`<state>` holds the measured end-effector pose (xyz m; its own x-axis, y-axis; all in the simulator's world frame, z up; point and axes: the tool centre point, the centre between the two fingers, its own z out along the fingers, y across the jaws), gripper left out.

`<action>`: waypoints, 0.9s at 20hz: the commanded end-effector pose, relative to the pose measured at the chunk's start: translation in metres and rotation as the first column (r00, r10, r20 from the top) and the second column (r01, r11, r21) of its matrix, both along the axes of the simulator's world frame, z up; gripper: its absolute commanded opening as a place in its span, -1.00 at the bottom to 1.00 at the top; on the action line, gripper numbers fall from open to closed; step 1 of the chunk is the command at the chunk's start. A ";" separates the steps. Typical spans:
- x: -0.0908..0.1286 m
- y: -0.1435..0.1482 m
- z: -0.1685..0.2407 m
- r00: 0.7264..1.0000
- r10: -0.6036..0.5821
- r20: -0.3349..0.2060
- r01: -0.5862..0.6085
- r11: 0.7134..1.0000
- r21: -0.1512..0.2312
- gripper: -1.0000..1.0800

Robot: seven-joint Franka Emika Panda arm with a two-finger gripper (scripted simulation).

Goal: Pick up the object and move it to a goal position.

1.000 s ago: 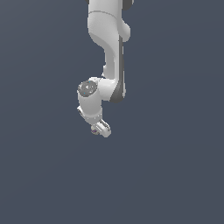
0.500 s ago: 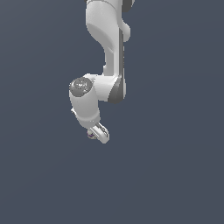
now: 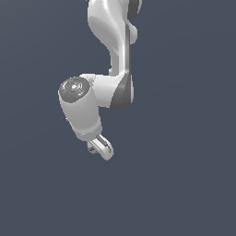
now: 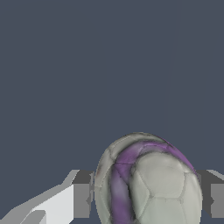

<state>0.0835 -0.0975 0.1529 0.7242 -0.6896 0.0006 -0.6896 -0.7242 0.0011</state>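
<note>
— At the low end of the arm (image 3: pixel 113 69) in the exterior view, what hangs there?

— The tool (image 3: pixel 97 148), small against the thick white wrist above it. It points down and a little toward the exterior view's right. Around it there is only a flat slate-grey field.

— And the ball?

— The ball (image 4: pixel 148 181) sits between the two fingers. In the wrist view it fills the gap: a greyish-white sphere with faint stitched panels and a purple band curving over its top and down one side. One dark finger pad (image 4: pixel 82 194) meets it on one flank, and the other pad presses the opposite flank.

— So the tool is pinching it?

— Yes, both pads touch the ball, one on each side, with no gap showing. In the exterior view the ball (image 3: pixel 92 148) is only a tiny speck with a hint of purple, tucked beside the pale finger, mostly hidden by the wrist.

— Does it rest on anything?

— I cannot tell; nothing but grey shows under it in either view.
</note>
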 end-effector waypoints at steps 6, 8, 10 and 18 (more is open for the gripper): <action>0.027 -0.003 0.024 1.000 0.000 0.000 0.000 1.000 0.000 -1.00; 0.031 -0.003 0.027 1.000 0.000 0.000 0.000 1.000 0.000 -1.00; 0.035 -0.004 0.030 1.000 0.000 0.000 0.000 1.000 0.001 -1.00; 0.042 -0.004 0.035 1.000 0.000 0.000 0.000 1.000 0.001 -1.00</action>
